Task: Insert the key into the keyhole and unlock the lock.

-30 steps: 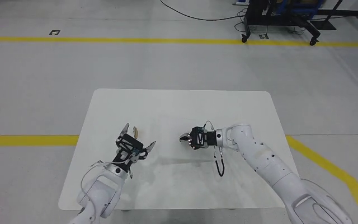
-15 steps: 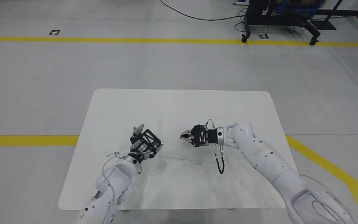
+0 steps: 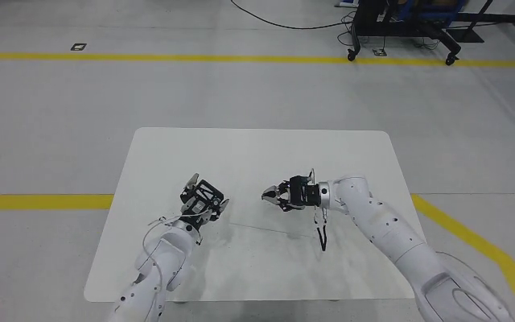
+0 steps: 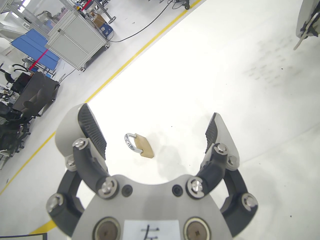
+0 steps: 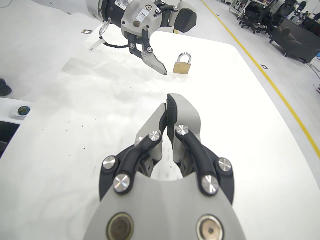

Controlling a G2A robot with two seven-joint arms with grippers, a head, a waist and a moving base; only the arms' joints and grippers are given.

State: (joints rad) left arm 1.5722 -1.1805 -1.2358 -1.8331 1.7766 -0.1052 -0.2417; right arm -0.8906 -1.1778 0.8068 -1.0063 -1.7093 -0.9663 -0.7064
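Observation:
A small brass padlock [image 4: 143, 148] with a silver shackle lies on the white table [image 3: 346, 161]. My left gripper [image 4: 150, 113] hangs well above the table, open, with the lock out beyond its two spread fingers and touching neither. The right wrist view shows the padlock [image 5: 182, 64] beside the left gripper [image 5: 175, 46]. My right gripper [image 5: 167, 102] is shut, a short way from the lock and pointed at it. A thin silver key [image 4: 299, 43] sticks out of its fingers. Seen from above, the left gripper [image 3: 207, 194] and right gripper [image 3: 266, 196] face each other mid-table.
A black cable loop [image 3: 322, 233] hangs from the right wrist over the table. The table's rounded edges lie well away from both grippers. Yellow floor lines [image 3: 241, 58] and a wheeled cart [image 3: 402, 28] are far behind.
The left gripper has moved down and turned a little, with the padlock still beyond its fingertips. The right gripper has shifted only slightly and stays shut.

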